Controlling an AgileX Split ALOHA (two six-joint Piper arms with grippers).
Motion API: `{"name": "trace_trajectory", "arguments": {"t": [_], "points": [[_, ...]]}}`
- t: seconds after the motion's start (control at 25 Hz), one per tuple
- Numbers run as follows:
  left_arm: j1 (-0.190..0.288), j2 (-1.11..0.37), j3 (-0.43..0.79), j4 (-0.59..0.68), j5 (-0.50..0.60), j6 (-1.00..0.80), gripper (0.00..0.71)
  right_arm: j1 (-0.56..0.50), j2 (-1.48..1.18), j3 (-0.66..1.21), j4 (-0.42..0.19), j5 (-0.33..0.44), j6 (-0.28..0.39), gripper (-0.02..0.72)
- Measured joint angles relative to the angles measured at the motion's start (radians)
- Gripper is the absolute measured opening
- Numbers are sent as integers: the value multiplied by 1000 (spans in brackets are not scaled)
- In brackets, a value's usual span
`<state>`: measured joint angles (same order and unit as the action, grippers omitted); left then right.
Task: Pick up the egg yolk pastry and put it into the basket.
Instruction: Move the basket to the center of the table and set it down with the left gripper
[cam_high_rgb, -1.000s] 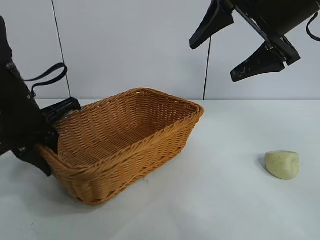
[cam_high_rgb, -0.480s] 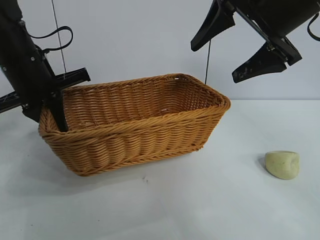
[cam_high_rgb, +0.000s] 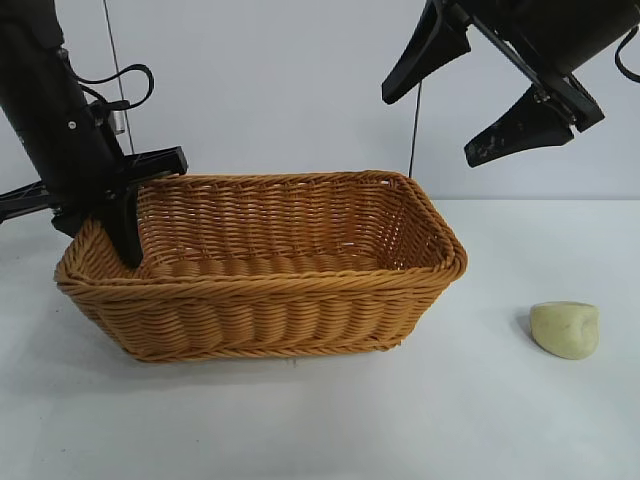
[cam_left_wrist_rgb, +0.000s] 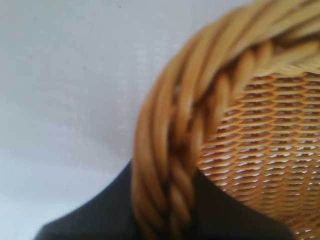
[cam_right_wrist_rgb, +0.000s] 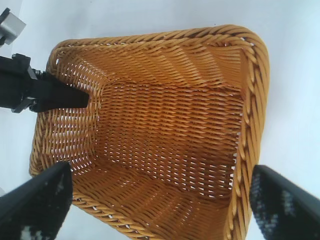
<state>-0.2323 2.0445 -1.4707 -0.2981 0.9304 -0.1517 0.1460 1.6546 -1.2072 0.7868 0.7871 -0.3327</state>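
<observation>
Left gripper (cam_high_rgb: 128, 215) fingers clamped on the basket (cam_high_rgb: 270, 300) rim at its left end. Right gripper (cam_high_rgb: 460, 85) fingers spread wide, high above basket's right end. Egg yolk pastry (cam_high_rgb: 565, 329) on counter (cam_high_rgb: 480, 420), right of basket, well apart.

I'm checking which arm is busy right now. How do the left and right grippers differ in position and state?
The left gripper is low, shut on the basket at its braided end rim; the right gripper hangs high above the table with its fingers spread wide and nothing between them. The left touches the basket; the right touches nothing. Both are black.
</observation>
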Motion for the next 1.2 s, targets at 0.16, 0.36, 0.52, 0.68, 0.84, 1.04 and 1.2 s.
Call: {"name": "trace_trajectory", "arguments": {"t": [0.16,0.36,0.52,0.68,0.84,1.04,1.2], "points": [[-1,0,14,-1,-42,0,143,0,0,0,-1,0,0,662],[-1,0,102,6,-114,20,143,0,0,0,-1,0,0,662],[-1,0,136,2,-144,25,142,0,0,0,-1,-1,0,662],[-1,0,136,-3,-154,45,141,0,0,0,-1,-1,0,662],[-1,0,136,-8,-154,63,141,0,0,0,-1,-1,0,662],[-1,0,136,-8,-145,79,141,0,0,0,-1,-1,0,662],[-1,0,136,-9,-137,104,141,0,0,0,-1,-1,0,662]]}}
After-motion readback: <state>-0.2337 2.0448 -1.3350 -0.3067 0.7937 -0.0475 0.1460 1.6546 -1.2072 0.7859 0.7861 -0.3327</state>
